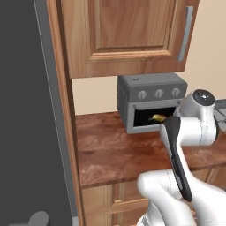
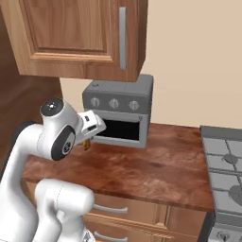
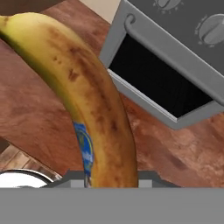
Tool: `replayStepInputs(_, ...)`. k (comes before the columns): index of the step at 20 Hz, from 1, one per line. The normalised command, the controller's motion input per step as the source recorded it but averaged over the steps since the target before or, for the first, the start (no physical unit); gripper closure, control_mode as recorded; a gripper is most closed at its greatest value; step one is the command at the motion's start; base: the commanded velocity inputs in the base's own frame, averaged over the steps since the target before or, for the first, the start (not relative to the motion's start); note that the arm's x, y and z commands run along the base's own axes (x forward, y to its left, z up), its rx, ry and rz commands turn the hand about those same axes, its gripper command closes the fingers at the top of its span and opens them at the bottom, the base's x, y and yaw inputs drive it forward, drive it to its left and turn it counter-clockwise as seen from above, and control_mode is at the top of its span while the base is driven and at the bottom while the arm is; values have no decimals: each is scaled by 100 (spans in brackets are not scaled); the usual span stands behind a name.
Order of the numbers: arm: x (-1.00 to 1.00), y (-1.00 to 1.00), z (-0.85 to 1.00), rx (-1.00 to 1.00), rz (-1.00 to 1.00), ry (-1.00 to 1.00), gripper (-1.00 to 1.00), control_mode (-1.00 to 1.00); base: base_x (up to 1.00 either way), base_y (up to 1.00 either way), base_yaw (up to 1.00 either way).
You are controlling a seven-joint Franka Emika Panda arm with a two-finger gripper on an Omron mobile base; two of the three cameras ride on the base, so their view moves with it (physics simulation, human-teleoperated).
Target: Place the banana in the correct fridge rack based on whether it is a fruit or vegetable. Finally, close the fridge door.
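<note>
One banana [image 3: 94, 113], one toaster oven [image 2: 120, 111]

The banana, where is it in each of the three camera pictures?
Left base view: banana, a yellow sliver right of centre, before the toaster oven opening.
Right base view: dark tip under the hand, left of centre.
Hand view: fills the centre-left.
Shared landmark: the toaster oven.

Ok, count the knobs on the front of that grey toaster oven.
3. The knobs sit in a row above the opening of the toaster oven: left knob, middle knob, right knob. None looks hidden.
</note>
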Motion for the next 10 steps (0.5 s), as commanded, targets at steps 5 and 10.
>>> replayStepInputs(5, 0, 0, 0, 0, 0, 0, 100, 100, -74, -24, 31)
replayStepInputs(10, 0, 0, 0, 0, 0, 0, 100, 100, -86, -56, 33)
